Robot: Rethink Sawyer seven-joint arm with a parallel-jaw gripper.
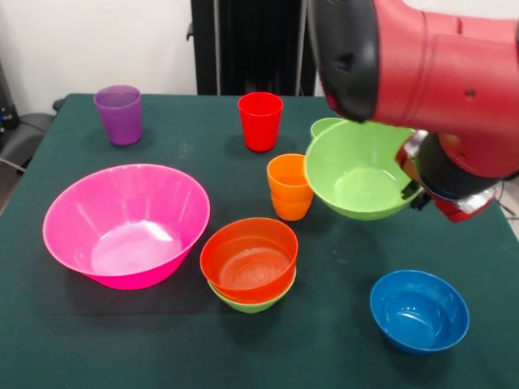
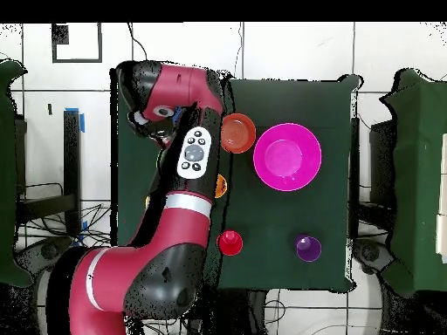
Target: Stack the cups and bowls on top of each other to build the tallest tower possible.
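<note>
My gripper (image 1: 411, 188) is shut on the right rim of the large lime green bowl (image 1: 354, 168), which tilts toward the camera at the right of the middle. The light green cup (image 1: 323, 125) peeks out behind it. The orange cup (image 1: 289, 185) stands just left of it and seems nested with a second cup. The red-orange bowl (image 1: 249, 259) sits in the small green bowl (image 1: 251, 305). The pink bowl (image 1: 126, 224), blue bowl (image 1: 419, 310), red cup (image 1: 260, 120) and purple cup (image 1: 118, 113) stand apart. The yellow cup is barely visible, beside my arm in the overhead view.
My arm (image 2: 188, 166) covers the table's left part in the overhead view, hiding the gripper there. That view shows the pink bowl (image 2: 287, 157), red-orange bowl (image 2: 237, 134), red cup (image 2: 230, 242) and purple cup (image 2: 306, 249). The table (image 1: 340, 340) is dark green.
</note>
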